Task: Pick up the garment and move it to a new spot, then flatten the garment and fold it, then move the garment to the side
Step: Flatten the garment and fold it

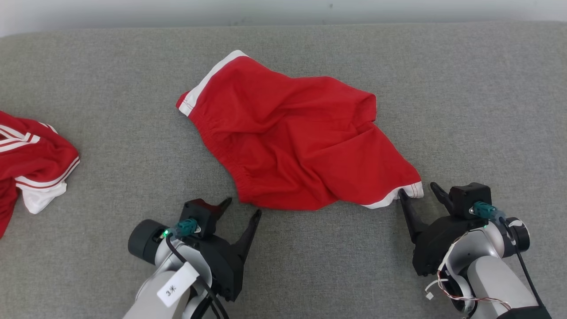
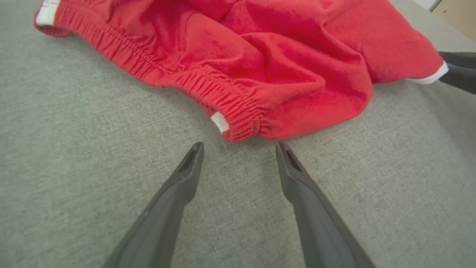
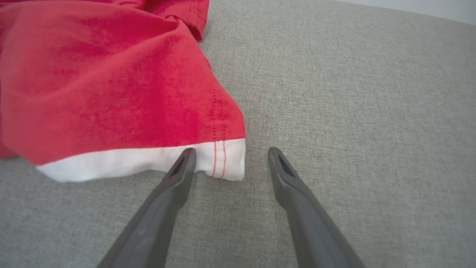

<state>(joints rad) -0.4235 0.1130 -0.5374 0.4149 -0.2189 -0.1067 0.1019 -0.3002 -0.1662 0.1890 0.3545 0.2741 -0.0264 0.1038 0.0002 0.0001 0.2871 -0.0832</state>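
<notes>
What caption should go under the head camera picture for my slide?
Open left tool and open right tool point at the near corners of crumpled red shorts on a grey surface.

The red garment [image 1: 292, 141], a pair of shorts, is lying rumpled and only partly spread on the grey fabric surface [image 1: 88, 66], its gathered elastic waistband [image 2: 238, 111] running along the near-left edge and a white-trimmed leg hem [image 3: 148, 162] trailing toward the near right

Grey woven fabric surface [image 1: 465, 88] under even light, pale wall [image 1: 283, 9] along its far edge
</notes>
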